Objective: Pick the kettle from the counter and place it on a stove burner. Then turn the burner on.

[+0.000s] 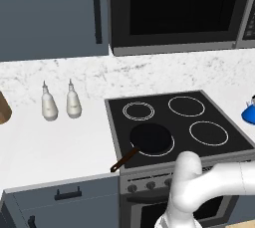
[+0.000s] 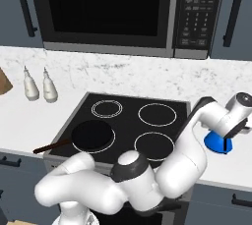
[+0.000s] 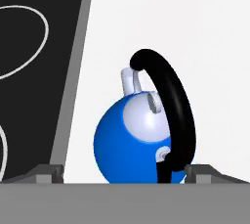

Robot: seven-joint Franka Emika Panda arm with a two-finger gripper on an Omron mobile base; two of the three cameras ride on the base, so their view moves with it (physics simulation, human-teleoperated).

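The small blue kettle (image 2: 216,143) stands upright on the white counter (image 2: 231,167), just right of the stove. It also shows at the right edge of the left base view, kettle (image 1: 248,113). My gripper (image 2: 229,138) hangs open right over it. In the hand view the kettle (image 3: 132,145) sits between my two fingertips (image 3: 46,172), its black arched handle (image 3: 171,105) running toward the right one; neither fingertip touches it. The nearest single-ring stove burner (image 2: 154,144) lies bare to the kettle's left, with another burner (image 2: 157,114) behind it.
A black pan (image 2: 92,136) with a brown handle covers the front-left burner. The back-left circle (image 2: 107,108) is small and double-ringed. Two white bottles (image 2: 31,86) stand on the left counter. Stove knobs (image 1: 151,185) line the front panel. A microwave (image 2: 108,10) hangs above.
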